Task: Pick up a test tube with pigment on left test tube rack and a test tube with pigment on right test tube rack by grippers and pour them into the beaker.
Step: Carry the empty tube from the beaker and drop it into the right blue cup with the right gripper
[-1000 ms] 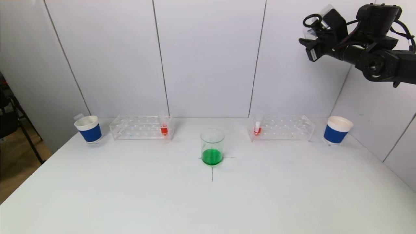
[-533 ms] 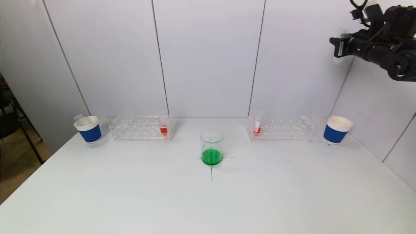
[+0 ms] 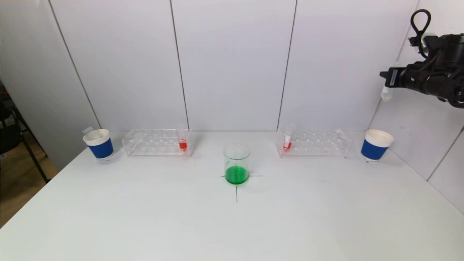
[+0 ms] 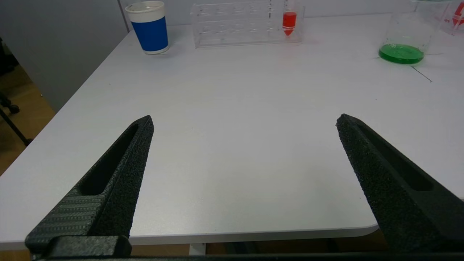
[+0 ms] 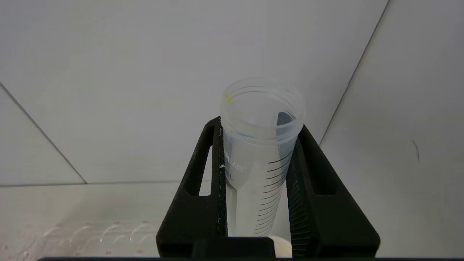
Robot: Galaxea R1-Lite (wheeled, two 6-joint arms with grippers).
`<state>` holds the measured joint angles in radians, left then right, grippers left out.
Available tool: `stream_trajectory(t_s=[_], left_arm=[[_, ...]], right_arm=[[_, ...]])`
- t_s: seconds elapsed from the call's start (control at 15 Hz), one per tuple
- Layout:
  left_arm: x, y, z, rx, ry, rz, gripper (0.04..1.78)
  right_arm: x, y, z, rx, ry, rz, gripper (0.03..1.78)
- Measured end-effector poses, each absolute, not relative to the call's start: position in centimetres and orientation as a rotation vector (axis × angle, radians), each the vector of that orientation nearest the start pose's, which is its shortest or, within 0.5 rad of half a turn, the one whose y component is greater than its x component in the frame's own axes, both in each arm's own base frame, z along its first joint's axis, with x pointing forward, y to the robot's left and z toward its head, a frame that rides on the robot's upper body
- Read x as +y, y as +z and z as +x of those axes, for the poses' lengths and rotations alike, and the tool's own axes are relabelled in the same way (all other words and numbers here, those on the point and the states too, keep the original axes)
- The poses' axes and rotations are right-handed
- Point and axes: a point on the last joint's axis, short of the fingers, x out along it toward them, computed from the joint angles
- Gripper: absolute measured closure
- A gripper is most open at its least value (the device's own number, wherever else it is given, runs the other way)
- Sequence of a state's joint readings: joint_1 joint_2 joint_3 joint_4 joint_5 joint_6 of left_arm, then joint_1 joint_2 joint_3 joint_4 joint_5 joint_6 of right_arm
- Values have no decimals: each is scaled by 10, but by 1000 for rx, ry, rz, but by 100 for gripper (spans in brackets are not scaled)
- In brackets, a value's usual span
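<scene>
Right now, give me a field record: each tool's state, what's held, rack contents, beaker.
right tool: shut on empty test tube, raised above right paper cup
left tool: open, empty, low over table
left rack: one red test tube
right rack: one red tube
beaker: green liquid, centre

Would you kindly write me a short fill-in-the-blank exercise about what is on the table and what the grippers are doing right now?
1. The liquid in the beaker is ____.
2. The right gripper is shut on a clear, empty ____.
3. The left gripper hangs over the table with its jaws ____.
4. Each test tube rack has one tube of ____ pigment standing in it.

Missing words: green; test tube; open; red
</scene>
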<state>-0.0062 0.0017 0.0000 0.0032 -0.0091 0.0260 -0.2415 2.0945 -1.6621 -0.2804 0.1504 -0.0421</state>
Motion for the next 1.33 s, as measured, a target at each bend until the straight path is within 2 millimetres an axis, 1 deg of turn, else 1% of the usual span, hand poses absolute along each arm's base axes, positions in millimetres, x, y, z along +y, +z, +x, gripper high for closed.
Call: stream_trajectory(t_s=[0.07,0.2,0.4,0.67,0.93,1.07,1.33], left_arm=[[0,75,-23,5,-15,26,6],[0,75,-23,5,-15,26,6],[0,75,-23,5,-15,26,6],[0,75,-23,5,-15,26,6],[0,75,-23,5,-15,26,6],[0,75,-23,5,-15,26,6],[0,75,-23,5,-15,26,6]], right_arm=[[-105,231,425,169,-98,5,129],[-106,219,418,159,-104,22,129],[-106,210,409,124,-110,29,129],[-106,195,404,161,-111,39,129],[-106,185,407,126,-107,31,129],[-109,176,410,107,-110,25,129],[-114,156,418,126,-113,30,129]])
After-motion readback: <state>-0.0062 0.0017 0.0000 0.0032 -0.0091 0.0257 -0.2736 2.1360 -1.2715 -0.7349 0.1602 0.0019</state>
